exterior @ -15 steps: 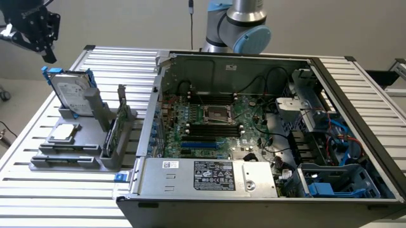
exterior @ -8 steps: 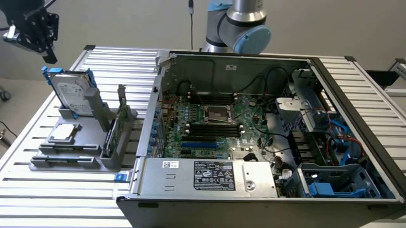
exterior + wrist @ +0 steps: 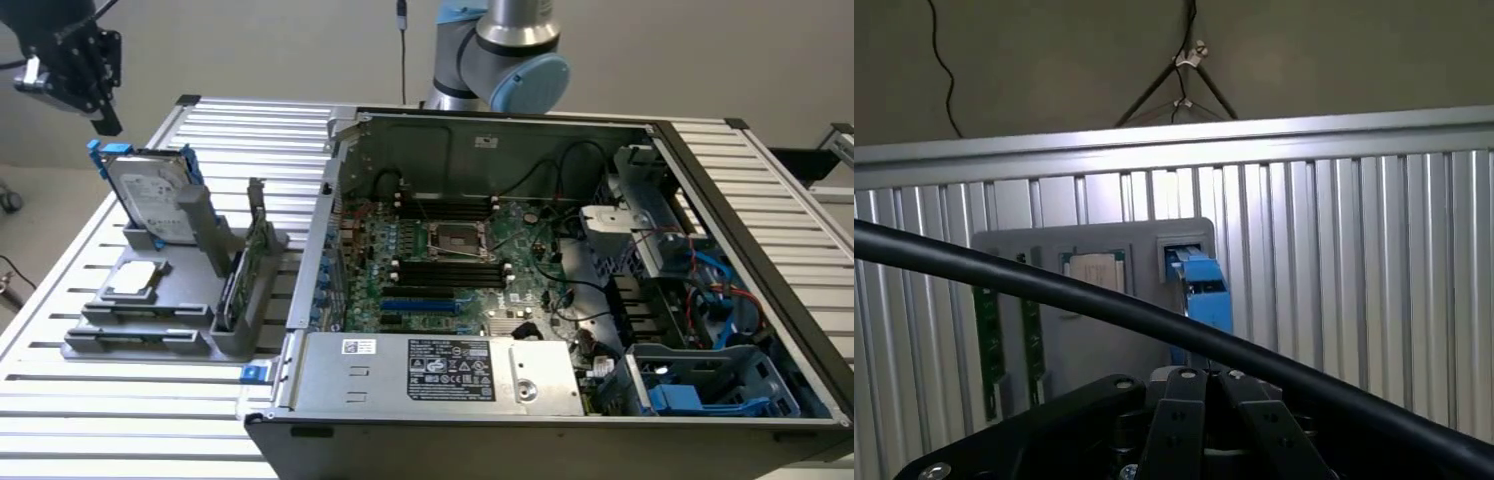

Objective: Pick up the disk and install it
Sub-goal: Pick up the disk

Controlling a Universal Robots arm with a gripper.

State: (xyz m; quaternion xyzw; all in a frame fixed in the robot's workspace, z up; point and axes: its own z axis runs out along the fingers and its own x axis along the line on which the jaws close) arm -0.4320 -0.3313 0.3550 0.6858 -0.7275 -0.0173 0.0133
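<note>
We are seeing soft, even light on the slatted table (image 3: 120,400), with only faint shadows. The open computer case (image 3: 441,150) is lying darker toward the exterior view's right. In the wrist view, glare is whitening the table's rail (image 3: 1154,150).

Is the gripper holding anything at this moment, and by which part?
Nothing is held. The gripper hangs above the disk with its jaws shut and empty; the disk stands on edge in the stand.

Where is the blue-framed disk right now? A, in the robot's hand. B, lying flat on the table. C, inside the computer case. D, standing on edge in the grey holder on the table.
D: the disk stands on edge in the grey holder, with the hand above it, not touching.
</note>
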